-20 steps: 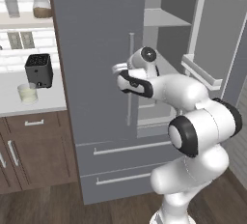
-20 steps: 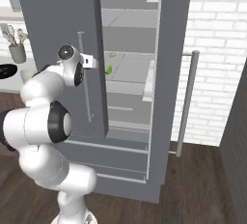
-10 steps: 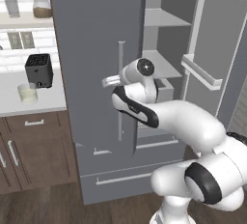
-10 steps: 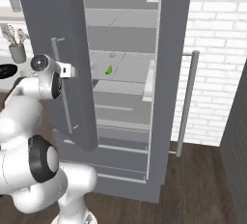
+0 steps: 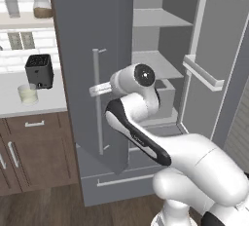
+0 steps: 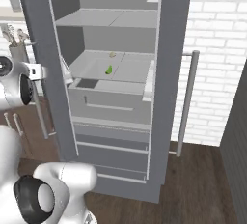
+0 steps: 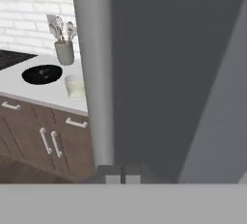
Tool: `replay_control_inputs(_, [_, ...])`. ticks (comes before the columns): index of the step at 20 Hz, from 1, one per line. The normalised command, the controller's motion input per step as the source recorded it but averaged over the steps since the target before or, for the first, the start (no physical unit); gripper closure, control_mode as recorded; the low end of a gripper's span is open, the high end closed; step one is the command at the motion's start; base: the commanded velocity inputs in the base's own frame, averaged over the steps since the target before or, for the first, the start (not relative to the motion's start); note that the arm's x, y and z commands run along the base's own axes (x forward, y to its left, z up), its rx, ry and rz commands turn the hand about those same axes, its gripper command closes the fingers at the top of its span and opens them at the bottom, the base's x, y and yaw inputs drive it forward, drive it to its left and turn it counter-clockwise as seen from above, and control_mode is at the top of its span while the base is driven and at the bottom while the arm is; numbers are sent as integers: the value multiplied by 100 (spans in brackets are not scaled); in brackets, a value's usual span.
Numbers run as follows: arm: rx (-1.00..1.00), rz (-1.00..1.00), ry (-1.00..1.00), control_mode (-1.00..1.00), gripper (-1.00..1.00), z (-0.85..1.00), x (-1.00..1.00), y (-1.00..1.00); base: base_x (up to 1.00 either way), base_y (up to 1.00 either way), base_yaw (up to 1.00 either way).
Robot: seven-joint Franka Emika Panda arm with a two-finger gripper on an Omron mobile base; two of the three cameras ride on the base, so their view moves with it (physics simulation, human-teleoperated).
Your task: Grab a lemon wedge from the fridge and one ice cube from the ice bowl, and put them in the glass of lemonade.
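The right base view looks straight into the open fridge (image 6: 116,97): the lemon wedge (image 6: 109,69) lies on the middle shelf (image 6: 130,68), with a small beige lump (image 6: 112,54) just behind it and a drawer (image 6: 108,103) below. The left base view hides that shelf's contents behind the arm but shows the gripper (image 5: 97,89) up against the long silver handle (image 5: 97,103) of the left door (image 5: 92,64), and the glass of lemonade (image 5: 27,94) on the tabletop (image 5: 29,101) just in front of a black toaster (image 5: 39,70). The hand view adds the far side of that tabletop: the ice bowl (image 7: 42,74) beside the glass of lemonade (image 7: 75,86), with a grey utensil cup (image 7: 64,51) behind them; any ice cubes in the bowl are too small to tell. The fingers (image 7: 130,175) are pinched narrow, nearly together, with nothing between them, right beside the handle. Both doors stand swung out, leaving the fridge mouth open between their edges, and the right door (image 6: 171,63) carries its own bar handle (image 6: 187,102) on the outside.
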Motion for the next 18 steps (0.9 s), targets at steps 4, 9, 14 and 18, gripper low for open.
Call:
replay_control_inputs(4, [0,0,-3,-100,100,93,-98,-10,0,0,0])
replay_control_inputs(9, [4,0,0,-100,100,100,-98,-35,0,0,0])
replay_control_inputs(14, [16,-3,0,-100,100,29,-26,-82,0,0,0])
replay_control_inputs(18, [34,-1,3,-100,100,-10,76,-87,0,0,0])
